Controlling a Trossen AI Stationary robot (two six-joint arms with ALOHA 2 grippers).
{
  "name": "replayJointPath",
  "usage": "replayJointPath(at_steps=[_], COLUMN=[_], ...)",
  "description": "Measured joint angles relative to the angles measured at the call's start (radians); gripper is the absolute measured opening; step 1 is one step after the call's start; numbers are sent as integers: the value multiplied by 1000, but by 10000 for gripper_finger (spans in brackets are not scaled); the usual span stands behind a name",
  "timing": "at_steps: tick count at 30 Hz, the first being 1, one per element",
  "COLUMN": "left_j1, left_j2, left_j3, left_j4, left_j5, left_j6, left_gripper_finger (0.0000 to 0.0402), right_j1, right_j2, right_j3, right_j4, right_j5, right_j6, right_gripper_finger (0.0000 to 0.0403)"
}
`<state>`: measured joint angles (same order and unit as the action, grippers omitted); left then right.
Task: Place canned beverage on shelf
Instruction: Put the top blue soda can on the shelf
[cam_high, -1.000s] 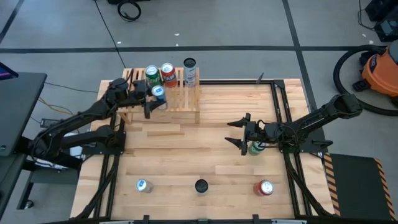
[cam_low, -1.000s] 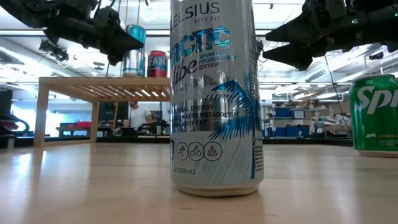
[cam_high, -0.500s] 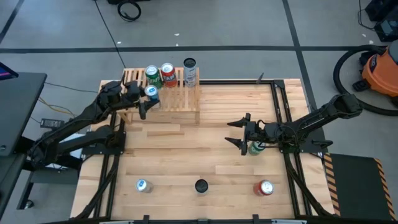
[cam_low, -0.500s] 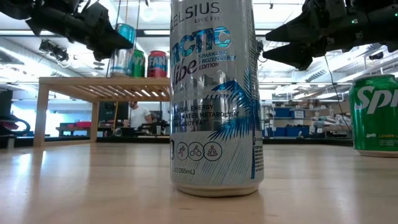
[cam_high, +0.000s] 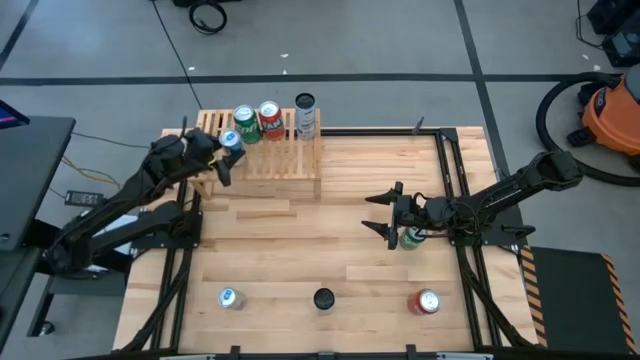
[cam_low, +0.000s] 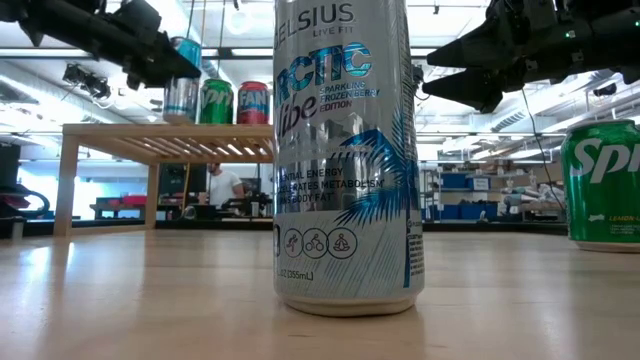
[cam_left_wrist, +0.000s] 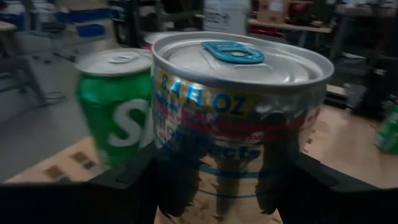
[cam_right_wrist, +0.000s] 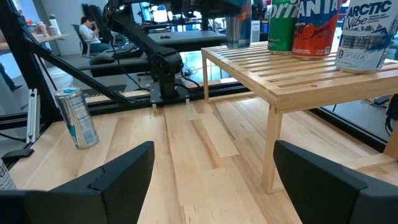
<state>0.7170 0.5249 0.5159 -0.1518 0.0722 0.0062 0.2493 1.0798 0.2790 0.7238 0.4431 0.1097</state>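
From above, the left gripper (cam_high: 222, 152) held a blue-topped can (cam_high: 231, 140) at the shelf (cam_high: 270, 160) beside three cans there, four more stood on the surface (cam_high: 330, 250); the wrist view showed the right gripper (cam_right_wrist: 211, 168) spread wide, open boards ahead.

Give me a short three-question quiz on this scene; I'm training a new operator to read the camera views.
1. True or false: the left gripper is shut on the blue-tab can.
2. How many cans stand free on the shelf?
3. Which can sits by the right gripper: A) green can, B) red can?

Key: 1 true; 2 three; 3 A.
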Motion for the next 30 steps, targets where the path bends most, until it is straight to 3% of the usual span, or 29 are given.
replayJointPath(at_steps=[11,30], left_j1=[0,0], left_j2=[-49,-48], left_j3=[0,0], left_j4=[-71,-26], left_j5=[-158,-243], left_j6=[-17,35], left_gripper_finger=[247,247], right_j1=[0,0], right_j2=[0,0], right_j3=[0,0], right_j4=[0,0], right_j5=[0,0], right_j6=[0,0], right_gripper_finger=[339,339])
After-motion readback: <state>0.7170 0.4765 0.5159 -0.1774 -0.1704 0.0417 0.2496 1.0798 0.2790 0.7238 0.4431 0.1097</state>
